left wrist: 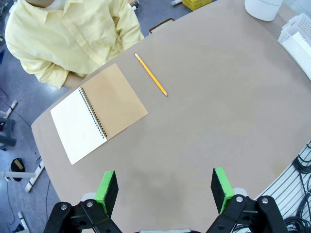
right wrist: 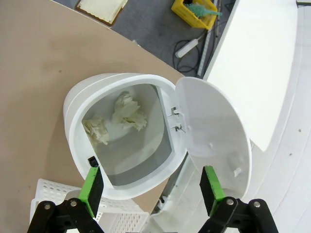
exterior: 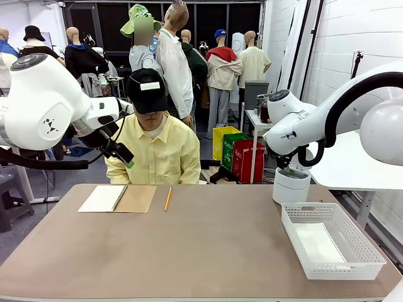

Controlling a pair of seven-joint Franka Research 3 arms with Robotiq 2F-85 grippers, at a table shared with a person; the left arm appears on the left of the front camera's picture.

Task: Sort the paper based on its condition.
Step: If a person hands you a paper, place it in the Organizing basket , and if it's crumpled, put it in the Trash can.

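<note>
No text can be read for certain; the print on the red crate (exterior: 248, 158) is too small.

- A spiral-bound notebook (exterior: 118, 199) lies open near the far left part of the tabletop (exterior: 201, 251), one side showing a blank white page, the other its tan-brown cover.
- A yellow pencil (exterior: 167, 199) lies just to the right of the notebook, apart from it, pointing roughly towards the far edge.
- A white bin (exterior: 291, 186) stands at the far right edge of the tabletop, its hinged lid (right wrist: 214, 131) swung open.
- A white perforated basket (exterior: 330, 240) sits along the right edge, towards the near right corner.
- A person in a pale yellow shirt (exterior: 155, 153) and black cap sits behind the far edge.
</note>
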